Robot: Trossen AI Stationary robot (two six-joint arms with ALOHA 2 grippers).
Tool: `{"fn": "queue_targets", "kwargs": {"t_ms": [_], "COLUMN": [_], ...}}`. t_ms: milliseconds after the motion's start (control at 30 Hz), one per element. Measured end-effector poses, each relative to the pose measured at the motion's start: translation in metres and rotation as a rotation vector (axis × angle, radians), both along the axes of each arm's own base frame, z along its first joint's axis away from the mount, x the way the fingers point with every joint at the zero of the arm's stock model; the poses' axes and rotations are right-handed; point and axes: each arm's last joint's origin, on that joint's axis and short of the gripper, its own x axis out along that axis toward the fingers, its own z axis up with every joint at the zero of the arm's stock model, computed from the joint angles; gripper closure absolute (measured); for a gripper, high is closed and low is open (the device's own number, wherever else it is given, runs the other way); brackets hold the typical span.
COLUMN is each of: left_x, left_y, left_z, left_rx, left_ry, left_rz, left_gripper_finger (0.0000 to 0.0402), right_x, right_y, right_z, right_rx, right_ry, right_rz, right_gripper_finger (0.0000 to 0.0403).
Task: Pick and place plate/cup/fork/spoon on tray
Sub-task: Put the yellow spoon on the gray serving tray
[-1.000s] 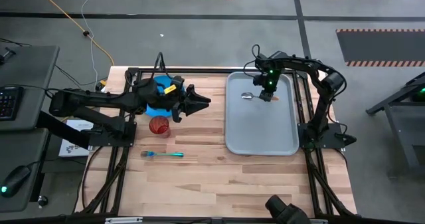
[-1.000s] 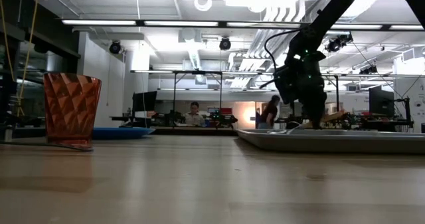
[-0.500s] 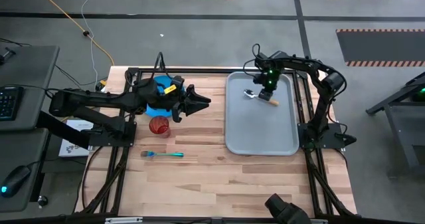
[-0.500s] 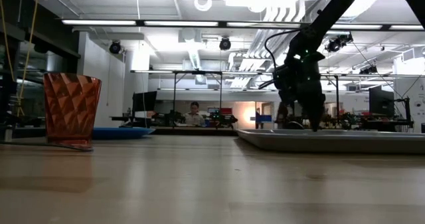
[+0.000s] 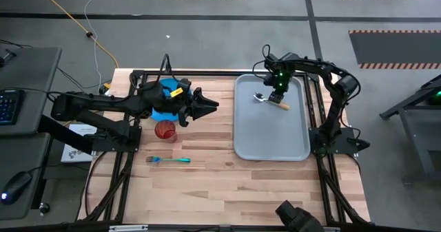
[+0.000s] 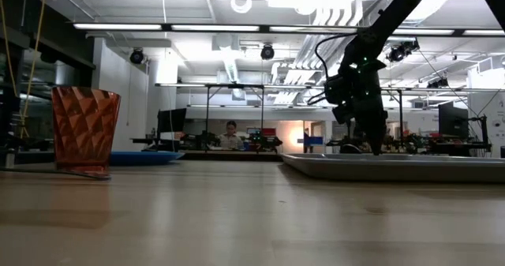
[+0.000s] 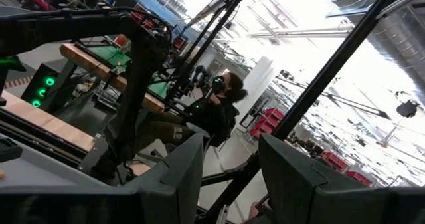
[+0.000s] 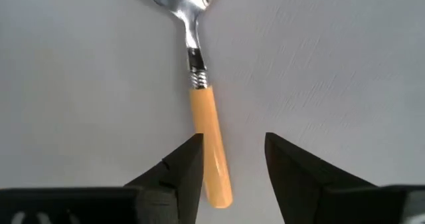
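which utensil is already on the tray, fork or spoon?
The silver-bowled spoon with the tan-orange handle lies on the light grey tray, below the right gripper. The teal-handled fork lies on the wooden table.

Bright even overhead light, ceiling strips glare in low view, bg washed out, soft shadows

Most of the tray (image 5: 272, 139) lies bare — only the spoon (image 5: 271, 100) and the right gripper (image 5: 277, 94) above it crowd its far end.
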Motion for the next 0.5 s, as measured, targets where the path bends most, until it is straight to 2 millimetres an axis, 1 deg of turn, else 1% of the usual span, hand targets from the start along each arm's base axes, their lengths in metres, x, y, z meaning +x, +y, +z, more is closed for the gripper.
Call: {"fn": "queue_targets", "kwargs": {"t_ms": [67,167,233,300,333,367,400,500], "left_x": [0.0,0.0,0.0,0.0,0.0,0.0,0.0,0.0], "left_y": [0.0,0.0,0.0,0.0,0.0,0.001,0.001,0.001], "left_z": [0.0,0.0,0.0,0.0,0.0,0.0,0.0,0.0], "left_rx": [0.0,0.008,0.008,0.008,0.009,0.009,0.008,0.008], "left_ry": [0.0,0.0,-0.001,0.0,0.0,0.0,0.0,0.0], "left_rz": [0.0,0.002,0.002,0.002,0.003,0.004,0.005,0.006], "left_gripper_finger": [0.0266,0.0266,0.0266,0.0266,0.0266,0.0266,0.0266,0.0266], "right_x": [-0.001,-0.001,0.001,0.003,0.003,0.002,0.001,-0.006], "right_y": [0.001,0.008,0.018,0.031,0.038,0.045,0.052,0.069], "right_z": [0.007,0.025,0.037,0.04,0.037,0.032,0.026,0.005], "right_rx": [0.001,0.05,0.039,-0.02,-0.048,-0.06,-0.067,-0.096], "right_ry": [-0.032,-0.183,-0.281,-0.328,-0.337,-0.347,-0.352,-0.325], "right_rz": [-0.032,-0.096,-0.119,-0.137,-0.153,-0.177,-0.206,-0.288], "right_gripper_finger": [0.0255,0.0275,0.0304,0.0349,0.0374,0.0388,0.0392,0.0386]}}
